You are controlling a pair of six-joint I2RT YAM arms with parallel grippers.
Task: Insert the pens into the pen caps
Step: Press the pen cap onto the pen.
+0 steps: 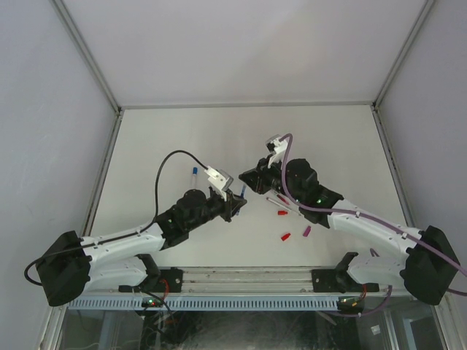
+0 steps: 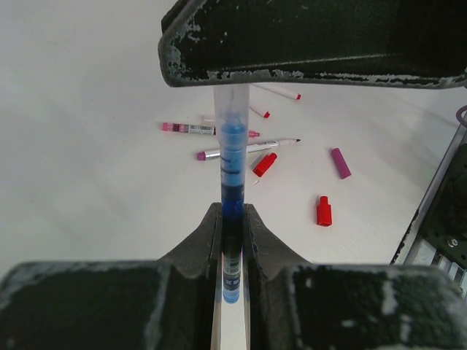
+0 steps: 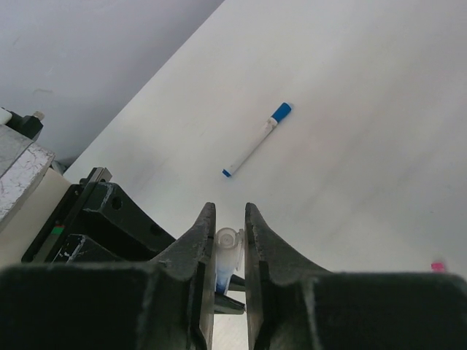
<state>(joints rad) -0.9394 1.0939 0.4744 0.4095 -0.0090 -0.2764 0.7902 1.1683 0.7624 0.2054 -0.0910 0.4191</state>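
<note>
Capping is in hand. The left pincer (image 2: 232, 219) is clenched on a blue pen (image 2: 233, 149) that juts out past its fingertips. The right pincer (image 3: 228, 219) grips a whitish end piece (image 3: 228, 242) at the pen's far tip; cap or barrel, unclear. The next move likely calls for a straight push along the pen. Beyond the left pincer, a magenta pen (image 2: 208, 129) on the bench (image 2: 87, 182) bears an unreadable barcode.
</note>
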